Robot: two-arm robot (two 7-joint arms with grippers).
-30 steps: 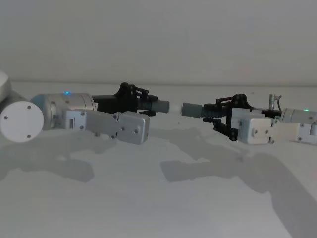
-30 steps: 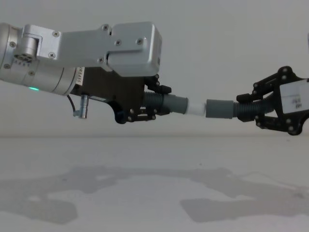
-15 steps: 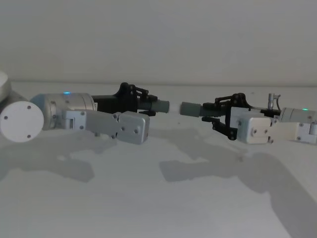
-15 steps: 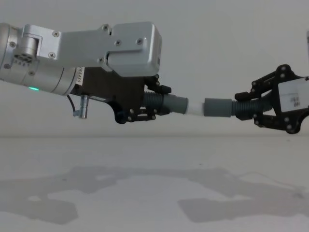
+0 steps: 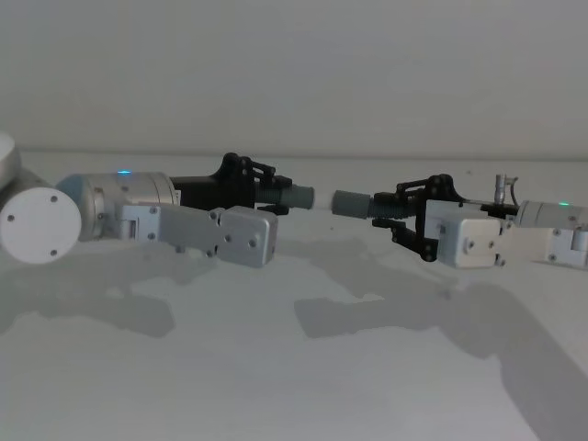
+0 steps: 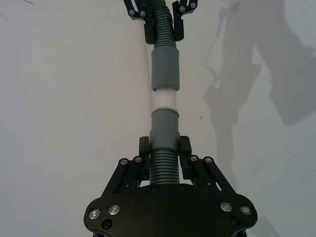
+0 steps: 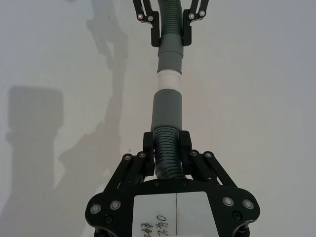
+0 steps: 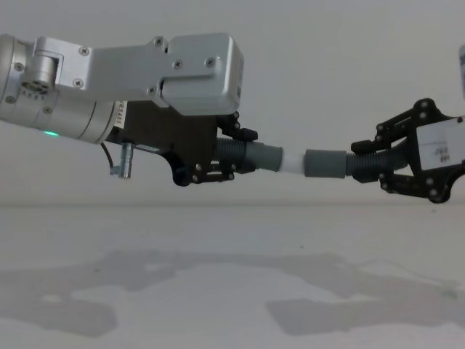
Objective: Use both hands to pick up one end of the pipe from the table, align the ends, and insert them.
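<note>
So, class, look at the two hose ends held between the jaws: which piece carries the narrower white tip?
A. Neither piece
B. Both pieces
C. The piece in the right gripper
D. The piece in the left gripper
D: in the chest view the white tip sticks out of the cuff held by the left gripper, facing the plain grey cuff in the right gripper.

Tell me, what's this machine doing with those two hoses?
It is joining them in mid-air above the table. The left gripper grips the hose with the white tip; the right gripper grips the other hose. The tip sits right at the mouth of the other's cuff, roughly lined up, barely inserted if at all.
</note>
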